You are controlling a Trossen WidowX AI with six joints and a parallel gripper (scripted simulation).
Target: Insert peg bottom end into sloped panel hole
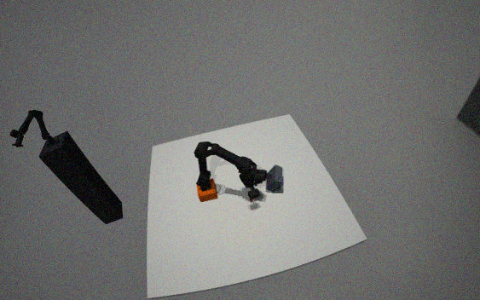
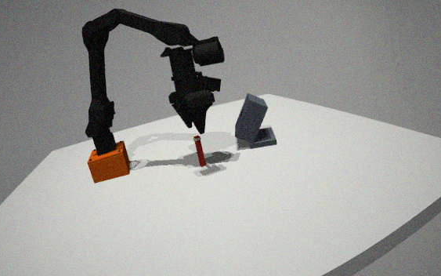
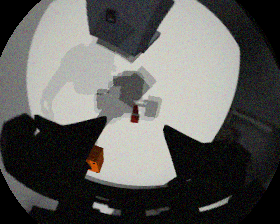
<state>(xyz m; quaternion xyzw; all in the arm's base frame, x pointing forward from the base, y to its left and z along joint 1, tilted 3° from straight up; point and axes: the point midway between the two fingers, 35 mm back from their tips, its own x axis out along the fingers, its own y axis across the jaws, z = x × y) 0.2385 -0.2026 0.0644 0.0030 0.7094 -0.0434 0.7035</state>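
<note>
A thin red peg [image 2: 200, 153] [image 3: 135, 115] stands upright on the table, with a pale band near its top. In the top view only a bit of red shows below the gripper. My gripper [image 2: 196, 131] [image 3: 135, 123] is open and empty, just above the top of the peg. It points down, and the peg shows between the two fingers in the wrist view. The grey sloped panel [image 1: 274, 179] [image 2: 252, 118] [image 3: 131, 27] stands beyond the peg. Its small dark square-looking hole [image 3: 111, 16] shows in the wrist view; the hole is hidden in the exterior view.
The orange base block [image 1: 207, 192] [image 2: 109, 165] [image 3: 95, 159] of the arm stands on the white table [image 1: 229, 256] [image 2: 250, 219]. The panel's low grey foot [image 2: 266, 138] lies behind it. A dark pillar [image 1: 80, 179] with another small arm stands off the table at the left.
</note>
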